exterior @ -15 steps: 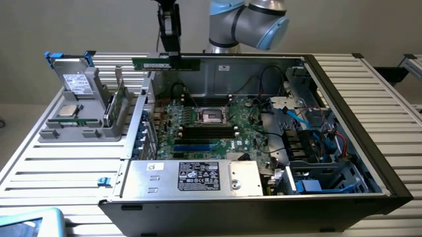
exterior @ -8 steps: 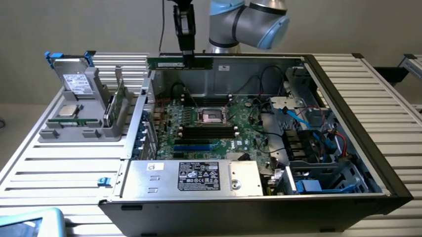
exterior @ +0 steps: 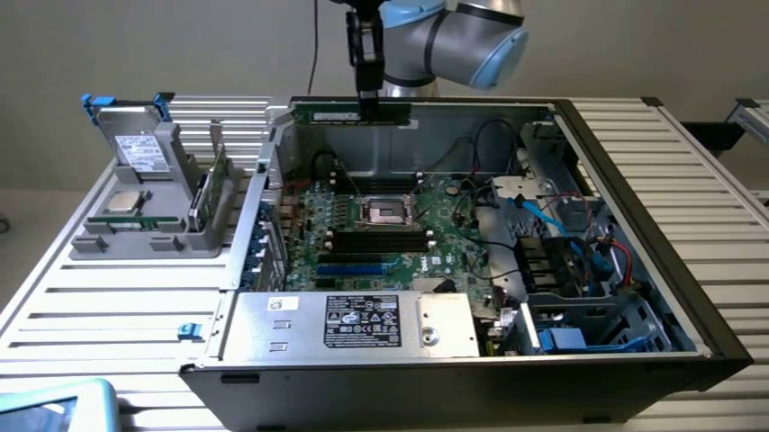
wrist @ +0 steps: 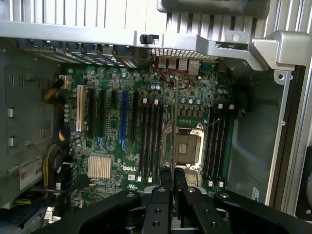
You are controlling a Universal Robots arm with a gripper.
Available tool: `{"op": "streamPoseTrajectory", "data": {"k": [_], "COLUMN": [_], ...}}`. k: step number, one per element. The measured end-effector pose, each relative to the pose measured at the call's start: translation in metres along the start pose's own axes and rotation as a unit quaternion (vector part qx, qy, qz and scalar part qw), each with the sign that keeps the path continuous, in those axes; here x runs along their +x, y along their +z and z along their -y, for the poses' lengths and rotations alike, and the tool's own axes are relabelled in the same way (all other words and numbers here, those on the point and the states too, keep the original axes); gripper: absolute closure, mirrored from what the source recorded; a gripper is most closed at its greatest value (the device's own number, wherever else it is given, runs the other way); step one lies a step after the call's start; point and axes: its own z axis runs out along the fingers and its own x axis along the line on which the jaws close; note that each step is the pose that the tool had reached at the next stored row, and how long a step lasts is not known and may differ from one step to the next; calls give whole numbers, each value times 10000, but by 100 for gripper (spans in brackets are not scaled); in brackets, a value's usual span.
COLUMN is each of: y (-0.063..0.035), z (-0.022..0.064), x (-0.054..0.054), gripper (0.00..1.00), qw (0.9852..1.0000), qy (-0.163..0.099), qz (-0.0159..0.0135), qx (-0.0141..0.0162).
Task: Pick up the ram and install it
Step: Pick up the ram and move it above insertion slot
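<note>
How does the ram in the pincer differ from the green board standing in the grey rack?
The ram is held up by the pincer over the open case; the green board sits in the grey rack beside the case. The ram faces the exterior view broadside; the green board shows mostly its edge. Both are thin and green.

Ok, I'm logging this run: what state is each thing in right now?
gripper: shut on the ram
ram: held level above the motherboard, not installed
case: open, side panel off
memory slots: empty
socket: uncovered
processor: lying in the tray
</note>
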Motion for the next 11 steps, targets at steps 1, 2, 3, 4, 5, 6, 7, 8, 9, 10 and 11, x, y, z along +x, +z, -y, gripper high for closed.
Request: {"op": "streamPoseTrajectory", "data": {"k": [1,2,3,4,5,6,7,8,9,10,11], "y": [10,16,20,23,26,30,34,38,42,46,49], "z": [38,76,110,142,170,193,217,238,255,269,282], "x": [-12,-17,-18,-16,-14,-13,-11,-10,-8,-8,-7], "gripper": [86,86,86,86,86,86,86,86,86,86,86], "qw": [10000,10000,10000,10000,10000,10000,10000,10000,10000,10000,10000], "qy": [0,-1,0,0,0,-1,-1,0,2,4,7], "qz": [-8,-11,-15,-19,-24,-28,-33,-38,-43,-47,-50], "qx": [1,3,6,9,12,14,17,19,19,18,18]}}
